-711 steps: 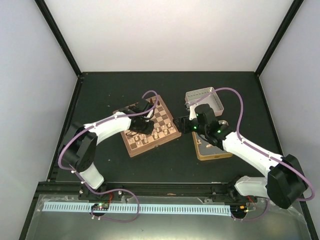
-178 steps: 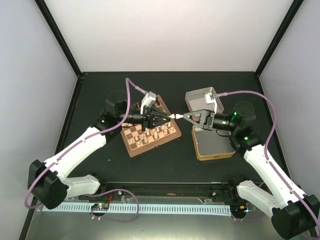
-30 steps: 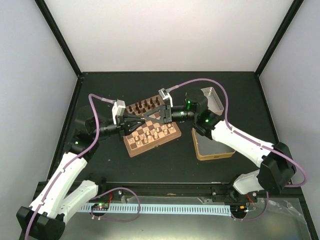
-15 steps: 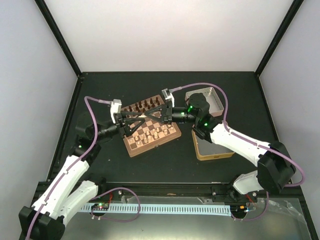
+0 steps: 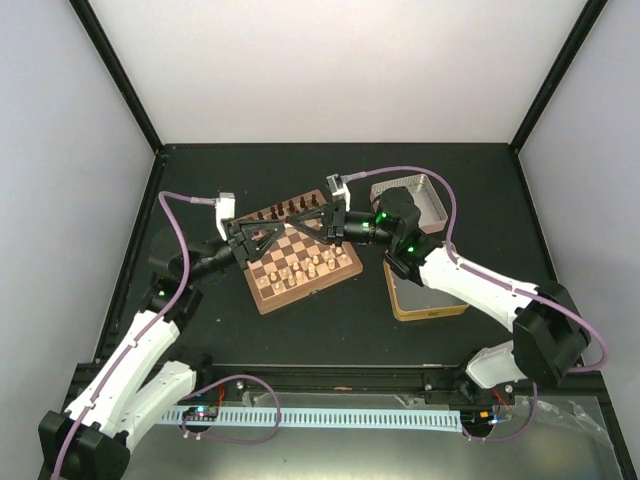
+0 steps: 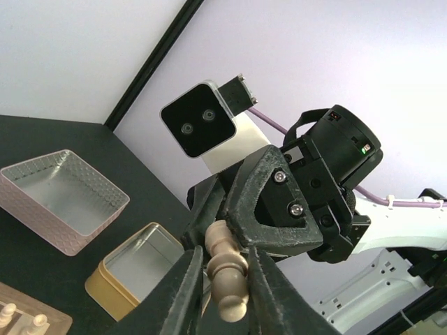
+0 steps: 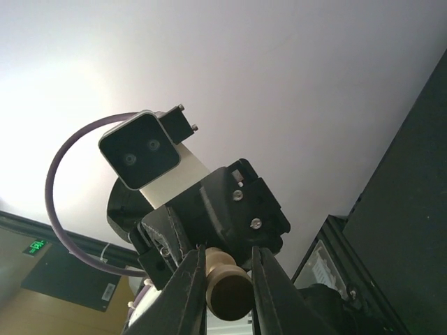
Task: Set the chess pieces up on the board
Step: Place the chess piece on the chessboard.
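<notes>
Above the board (image 5: 264,302) my two grippers meet tip to tip. One pale cream chess piece (image 6: 227,279) lies between them. In the left wrist view my left gripper (image 6: 223,262) is closing on its rounded end, and the right gripper's black fingers (image 6: 272,209) clamp the other end. In the right wrist view my right gripper (image 7: 227,262) is shut on the piece's wide base (image 7: 229,286), with the left gripper's body (image 7: 223,202) right behind it. From above, the left gripper (image 5: 283,230) and right gripper (image 5: 296,226) hide the piece. Several pale pieces (image 5: 300,268) stand on the board's near rows.
Dark brown pieces (image 5: 290,210) line the board's far edge. A pinkish-silver tin lid (image 5: 405,195) lies at the back right of the board, and a gold tin (image 5: 425,298) lies under the right forearm. Black frame posts bound the table at both sides.
The joined grippers have drifted slightly toward the board's far side. The left jaws opened briefly and are closing on the piece again. The right jaws have closed a lot.
</notes>
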You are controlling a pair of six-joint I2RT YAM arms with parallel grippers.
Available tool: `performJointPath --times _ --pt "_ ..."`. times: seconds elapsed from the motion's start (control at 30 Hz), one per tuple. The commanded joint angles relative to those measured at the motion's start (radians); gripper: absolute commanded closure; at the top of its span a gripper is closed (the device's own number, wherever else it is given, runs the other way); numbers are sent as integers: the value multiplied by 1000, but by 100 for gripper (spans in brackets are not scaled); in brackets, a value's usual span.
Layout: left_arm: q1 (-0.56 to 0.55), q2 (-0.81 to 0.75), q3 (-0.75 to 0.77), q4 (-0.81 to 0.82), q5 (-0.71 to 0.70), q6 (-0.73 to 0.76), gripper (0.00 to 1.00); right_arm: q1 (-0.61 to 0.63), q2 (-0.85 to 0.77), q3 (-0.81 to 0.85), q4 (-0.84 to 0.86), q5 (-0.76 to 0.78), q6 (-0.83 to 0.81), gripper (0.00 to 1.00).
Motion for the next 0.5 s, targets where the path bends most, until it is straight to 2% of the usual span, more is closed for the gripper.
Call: performJointPath --times 0.0,0.1,0.2,0.33,0.4,0.47 --pt "5 2 9 26 -21 -4 84 -4 15 -9 15 12 0 93" --pt "5 -2 23 -23 -37 24 90 -4 13 -7 -10 22 -16 88" --pt "5 -9 51 -136 -70 99 92 -5 -10 6 -112 58 -87 69" --pt "5 -20 106 -374 -150 222 93 -10 -54 28 -327 175 -212 41" --pt "5 -24 139 -498 -207 288 93 -20 -77 27 -425 241 -255 33" --pt "5 -24 163 -598 -263 346 93 -30 -103 23 -491 305 -292 30"
